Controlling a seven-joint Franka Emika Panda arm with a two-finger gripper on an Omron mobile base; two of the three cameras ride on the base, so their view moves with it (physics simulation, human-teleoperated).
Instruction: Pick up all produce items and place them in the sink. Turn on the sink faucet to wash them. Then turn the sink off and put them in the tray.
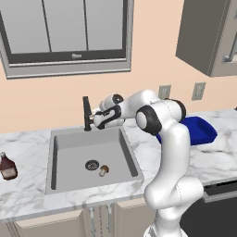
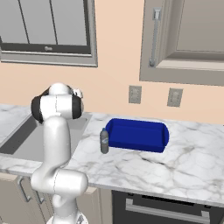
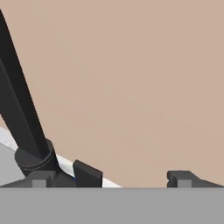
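Beside sink faucet (image 1: 86, 114), open pincer (image 1: 96, 118), perhaps touching

Base views share the sink (image 1: 65, 139) — hand view hugs the faucet (image 3: 22, 118).

Even, bright rendered lighting with no glare; soft shading on the sink (image 1: 60, 139) walls, faint shadow beneath the tray (image 2: 136, 136); hand view slightly soft, no edge distortion.
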